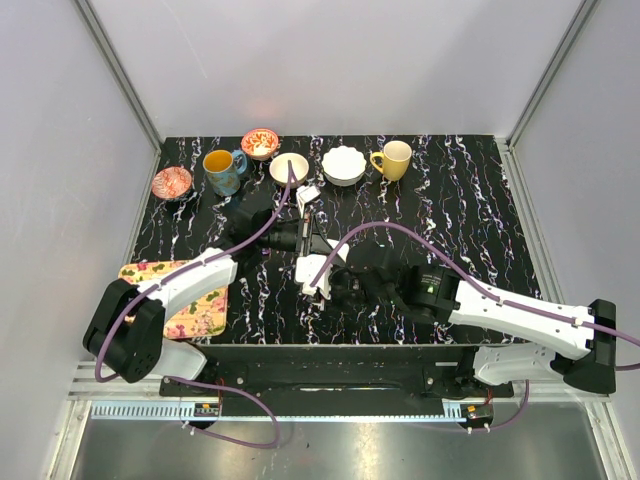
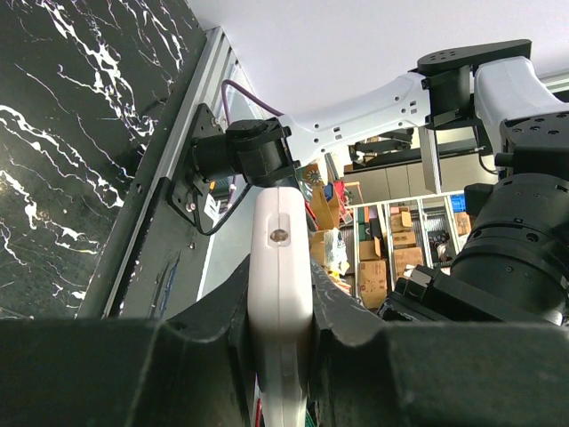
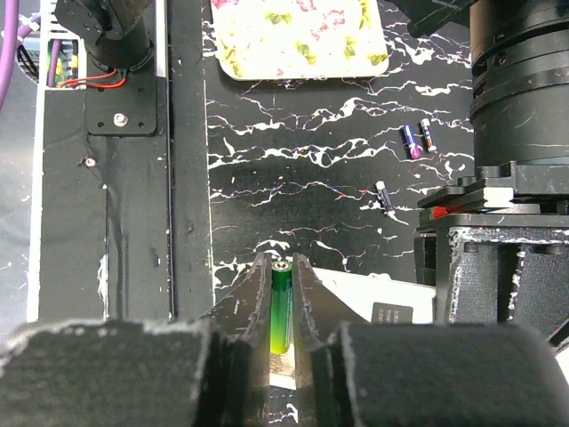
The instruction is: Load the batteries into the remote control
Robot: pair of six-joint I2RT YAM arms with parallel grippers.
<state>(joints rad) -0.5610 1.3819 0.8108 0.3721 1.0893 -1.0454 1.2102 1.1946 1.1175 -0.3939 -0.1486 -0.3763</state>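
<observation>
The insertion step is judged to be in hand: one cell is carried to the opened body, and nothing can yet be seen seated in it. The remote control is clamped edge-on in the left hand, whose fingers press its two broad faces, so that it is held off the tabletop in the middle of the scene, towards the near edge. It is seen as a slim white slab with rounded corners and a small round window at its end. A green battery is grasped lengthwise in the clenched right hand, just above a white surface bearing a dark label, which is taken to be the same remote. The battery shades from green towards yellow at its near end, and a bright metal cap is shown at its far end; no red can be made out on it. The next move is judged to call for the cell to be lined up with the compartment, with the correct polarity, and pressed in against the spring while the slab is braced by the other hand. The compartment itself is hidden, so its state cannot be told. Three loose batteries are left lying on the tabletop further off, well apart from both hands. A flowered mat lies beyond them.
</observation>
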